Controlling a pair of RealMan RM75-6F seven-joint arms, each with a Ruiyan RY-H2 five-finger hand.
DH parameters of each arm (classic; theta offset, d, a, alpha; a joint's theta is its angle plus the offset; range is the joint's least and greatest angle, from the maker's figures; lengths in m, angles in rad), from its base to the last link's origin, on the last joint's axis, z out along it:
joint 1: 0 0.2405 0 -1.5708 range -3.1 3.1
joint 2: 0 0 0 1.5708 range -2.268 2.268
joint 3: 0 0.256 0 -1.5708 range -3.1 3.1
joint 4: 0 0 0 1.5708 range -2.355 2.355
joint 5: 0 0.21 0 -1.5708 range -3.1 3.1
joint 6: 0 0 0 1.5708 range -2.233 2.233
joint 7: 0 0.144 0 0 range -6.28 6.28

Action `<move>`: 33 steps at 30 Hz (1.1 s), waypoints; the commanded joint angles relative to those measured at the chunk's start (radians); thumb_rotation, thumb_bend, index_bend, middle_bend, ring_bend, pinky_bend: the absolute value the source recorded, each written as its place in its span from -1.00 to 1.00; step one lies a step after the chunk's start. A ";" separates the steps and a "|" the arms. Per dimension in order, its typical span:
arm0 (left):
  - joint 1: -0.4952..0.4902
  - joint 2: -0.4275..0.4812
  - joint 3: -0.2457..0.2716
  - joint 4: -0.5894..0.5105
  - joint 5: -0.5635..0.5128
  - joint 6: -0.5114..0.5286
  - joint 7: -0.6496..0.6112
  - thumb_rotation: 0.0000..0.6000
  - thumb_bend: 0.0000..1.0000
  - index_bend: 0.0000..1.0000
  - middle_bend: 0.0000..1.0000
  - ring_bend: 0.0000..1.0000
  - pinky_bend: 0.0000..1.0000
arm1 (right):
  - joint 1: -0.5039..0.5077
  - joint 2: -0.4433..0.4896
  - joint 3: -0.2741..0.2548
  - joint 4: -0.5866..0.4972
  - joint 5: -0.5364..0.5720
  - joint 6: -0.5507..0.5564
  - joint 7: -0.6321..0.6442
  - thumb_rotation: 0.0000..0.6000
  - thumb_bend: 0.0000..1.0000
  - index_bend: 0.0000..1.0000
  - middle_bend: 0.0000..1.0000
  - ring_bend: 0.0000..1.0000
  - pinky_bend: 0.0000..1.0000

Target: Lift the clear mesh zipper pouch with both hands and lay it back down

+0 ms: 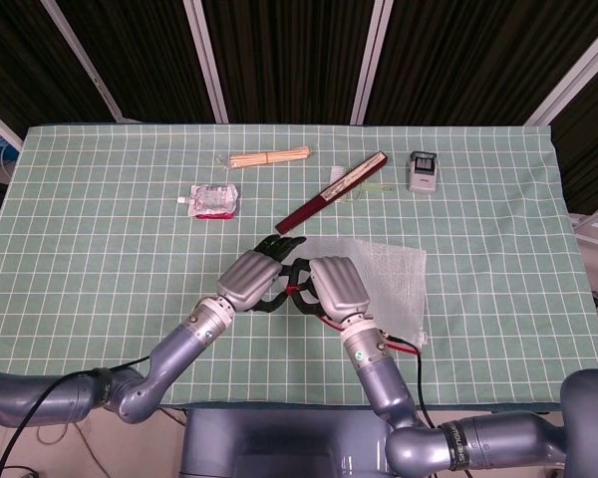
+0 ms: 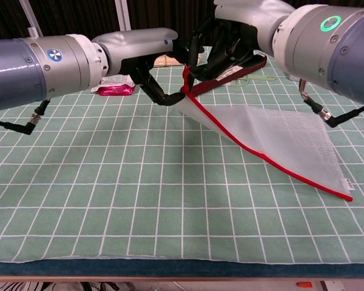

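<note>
The clear mesh zipper pouch [image 2: 273,138] hung tilted: its near-left corner was raised and its right end rested on the table [image 2: 79,182]. The right hand [image 2: 221,45] pinched that raised red-edged corner. The left hand [image 2: 155,73] hooked its fingers [image 2: 164,97] against the same corner from the left, so the pouch stretched away rightward from both hands.

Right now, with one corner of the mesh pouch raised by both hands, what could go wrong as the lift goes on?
1. Both the left hand and right hand crowd one corner of the pouch; it may slip or fold.
2. Its far end still rests on the tablecloth and could drag.
3. The folded fan lies just behind and could be bumped.
</note>
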State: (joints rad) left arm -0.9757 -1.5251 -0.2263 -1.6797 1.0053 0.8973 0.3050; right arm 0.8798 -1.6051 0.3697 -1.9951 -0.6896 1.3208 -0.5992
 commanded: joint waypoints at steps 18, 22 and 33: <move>-0.001 0.019 -0.086 -0.030 -0.035 0.088 -0.008 1.00 -0.12 0.14 -0.98 -1.00 -1.00 | -0.065 0.046 -0.034 -0.060 -0.021 0.046 0.043 1.00 0.26 0.39 1.00 1.00 0.99; -0.001 0.023 -0.094 -0.038 -0.036 0.099 -0.010 1.00 -0.12 0.14 -0.97 -1.00 -1.00 | -0.078 0.056 -0.043 -0.061 -0.019 0.045 0.052 1.00 0.26 0.39 1.00 1.00 0.99; 0.006 0.027 -0.122 -0.052 -0.016 0.140 -0.037 1.00 -0.12 0.14 -0.97 -1.00 -1.00 | -0.092 0.066 -0.049 -0.051 -0.014 0.037 0.063 1.00 0.27 0.40 1.00 1.00 0.98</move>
State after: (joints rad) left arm -0.9708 -1.4978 -0.3465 -1.7303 0.9877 1.0354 0.2703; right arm 0.7881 -1.5389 0.3212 -2.0462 -0.7038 1.3578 -0.5360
